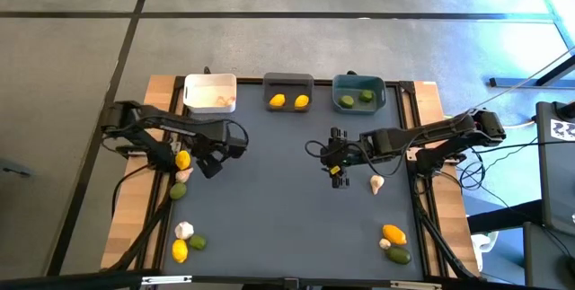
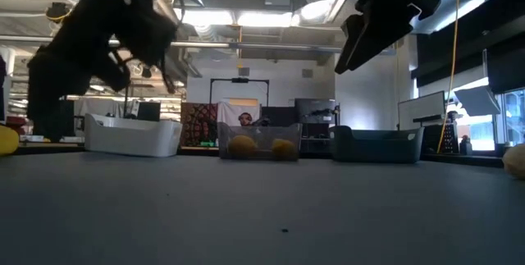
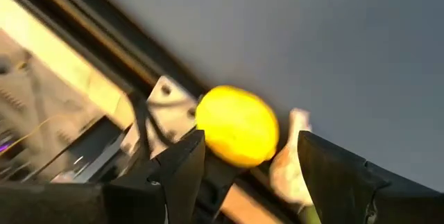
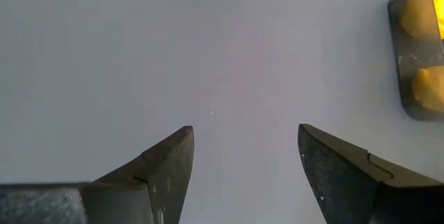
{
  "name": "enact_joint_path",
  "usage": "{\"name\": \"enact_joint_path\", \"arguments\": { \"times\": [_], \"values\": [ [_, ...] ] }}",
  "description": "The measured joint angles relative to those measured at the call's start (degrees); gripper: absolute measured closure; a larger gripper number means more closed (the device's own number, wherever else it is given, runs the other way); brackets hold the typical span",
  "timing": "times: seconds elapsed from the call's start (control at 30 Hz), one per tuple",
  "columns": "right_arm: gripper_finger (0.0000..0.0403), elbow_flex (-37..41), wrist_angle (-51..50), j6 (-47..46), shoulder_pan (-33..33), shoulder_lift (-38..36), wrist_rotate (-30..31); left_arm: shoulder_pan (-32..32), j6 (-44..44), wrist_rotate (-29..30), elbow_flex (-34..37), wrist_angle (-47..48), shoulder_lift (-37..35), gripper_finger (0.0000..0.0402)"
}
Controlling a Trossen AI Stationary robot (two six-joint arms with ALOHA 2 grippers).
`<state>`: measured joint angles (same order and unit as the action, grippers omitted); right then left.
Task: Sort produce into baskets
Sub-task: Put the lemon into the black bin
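Note:
My left gripper (image 1: 205, 164) is open and hangs above the table's left side, pointing toward the left edge. A yellow lemon (image 3: 238, 125) lies on the table just past its fingertips, also seen in the high view (image 1: 182, 159), with a garlic bulb (image 1: 182, 175) and a lime (image 1: 178, 191) beside it. My right gripper (image 1: 337, 169) is open and empty above the table's middle (image 4: 244, 130). At the far edge stand the white bin (image 1: 209, 92), the dark grey bin (image 1: 289, 82) holding two lemons, and the teal bin (image 1: 358, 82) holding two limes.
A garlic bulb (image 1: 376, 182) lies right of my right gripper. A lemon (image 1: 393, 233), a garlic bulb and a lime (image 1: 399, 255) lie at the near right. A garlic bulb (image 1: 183, 230), a lime and a lemon (image 1: 180, 250) lie at the near left.

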<state>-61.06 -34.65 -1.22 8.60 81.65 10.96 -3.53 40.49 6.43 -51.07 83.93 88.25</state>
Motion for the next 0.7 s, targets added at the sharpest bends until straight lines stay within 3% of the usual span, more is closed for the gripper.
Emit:
{"name": "enact_joint_path", "arguments": {
  "times": [0.47,0.7],
  "values": [
    [0.0146,1.86,0.65,-1.45,0.00,0.00,-0.02,-1.88,-11.18,-5.97,0.15,3.41,11.75,0.0176],
    [0.0146,3.56,1.01,-1.83,0.00,0.00,-0.02,-2.02,-13.87,-6.06,4.61,4.89,14.21,0.0176]
  ]
}}
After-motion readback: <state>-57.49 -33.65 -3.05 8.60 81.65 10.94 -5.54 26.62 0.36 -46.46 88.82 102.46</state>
